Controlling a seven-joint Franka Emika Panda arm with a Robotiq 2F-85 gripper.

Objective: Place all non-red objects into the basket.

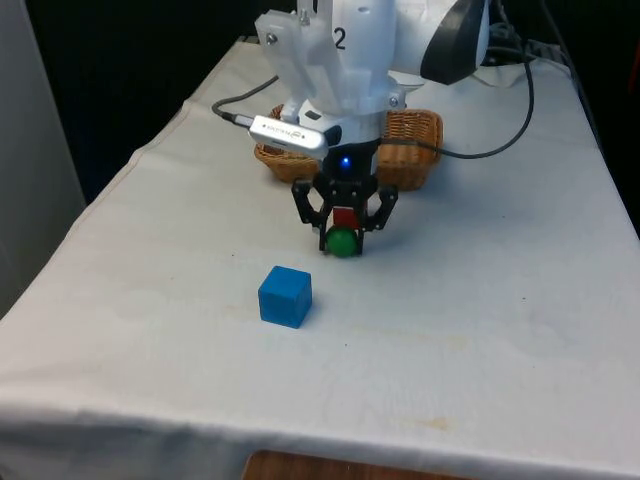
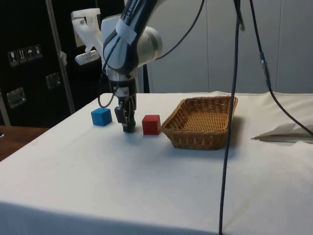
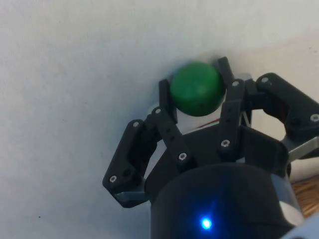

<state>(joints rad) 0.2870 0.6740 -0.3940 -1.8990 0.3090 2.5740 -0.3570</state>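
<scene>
The gripper (image 1: 343, 238) clasps the green ball (image 3: 197, 88), seemingly low on the surface (image 1: 480, 300); lift straight, clear the red cube (image 2: 151, 124), then carry to the wicker basket (image 2: 201, 122).

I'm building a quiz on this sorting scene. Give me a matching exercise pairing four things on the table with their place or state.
1. green ball
2. blue cube
3. red cube
4. wicker basket

A. beside the basket
B. holds nothing
C. between the fingers
D. alone on the cloth, nearest the front camera

Pairs: 1-C, 2-D, 3-A, 4-B
</scene>
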